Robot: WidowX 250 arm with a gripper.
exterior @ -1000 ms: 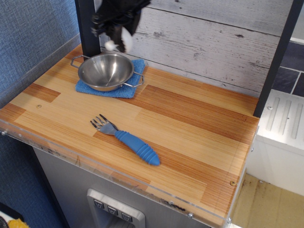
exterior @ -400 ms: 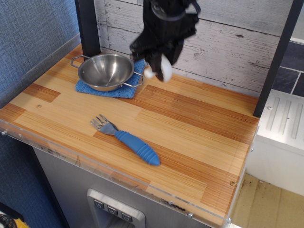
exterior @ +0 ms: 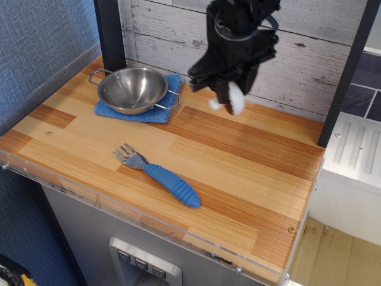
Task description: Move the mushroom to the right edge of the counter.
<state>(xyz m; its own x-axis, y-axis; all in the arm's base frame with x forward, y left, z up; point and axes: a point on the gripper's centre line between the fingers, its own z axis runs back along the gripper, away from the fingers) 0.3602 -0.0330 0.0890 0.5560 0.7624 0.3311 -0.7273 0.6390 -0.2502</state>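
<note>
The mushroom [exterior: 231, 102] hangs pinched in the closed gripper [exterior: 229, 101] above the far middle of the counter [exterior: 250, 179], so I'd carry it level, well right, then lower gently near the right rim.

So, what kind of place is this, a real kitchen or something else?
Probably a toy or mock kitchen set up for a robot. The small wooden counter has a clear plastic rim, a steel bowl sits on a blue cloth, and the gripper holds a toy mushroom.
</note>
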